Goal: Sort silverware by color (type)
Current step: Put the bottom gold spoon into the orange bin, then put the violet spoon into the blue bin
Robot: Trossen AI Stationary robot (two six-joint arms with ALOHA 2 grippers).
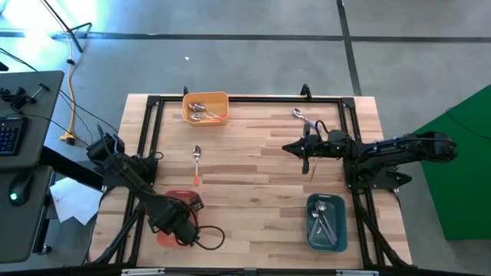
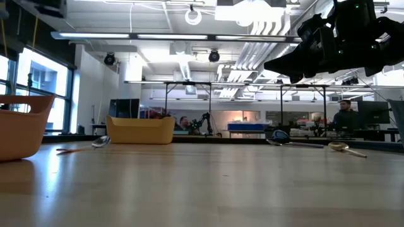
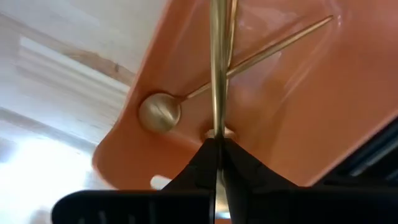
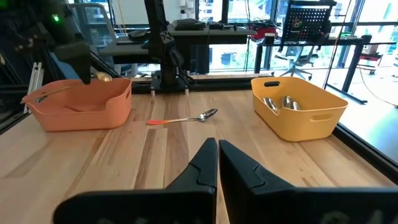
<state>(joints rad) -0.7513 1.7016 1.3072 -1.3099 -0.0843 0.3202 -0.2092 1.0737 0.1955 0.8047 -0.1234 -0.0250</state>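
Holding a gold spoon point(image 3: 217, 68) tight, the left gripper point(image 3: 217, 144) is seen just above the red-orange bin point(image 1: 163, 232) at the near left corner of the worktop point(image 1: 253, 161). Its jaws are closed on the thin handle, and the spoon points down into the bin. Two more gold spoons are already lying there, one with its bowl by the bin's wall.

To do this step well, the held spoon should be kept over the middle of the bin, away from the rim. The jaws should be opened only when the spoon is low, so it is not bounced out. It should be laid beside the other gold spoons, not across the rim.

The right gripper point(image 4: 217, 149) is held above the worktop on the right side, with its jaws closed on nothing.

Now the count. Three gold spoons are seen at the red-orange bin: one held, two inside. One spoon with a red-orange handle point(image 1: 197, 163) is lying loose on the worktop, on the left side. One spoon with a purple handle point(image 1: 304, 118) is lying loose at the far right, just beyond the right gripper. At least two spoons are seen in the yellow bin point(image 1: 205, 98), and a few in the teal bin point(image 1: 326, 238), but how many cannot be told. Three bins are counted.
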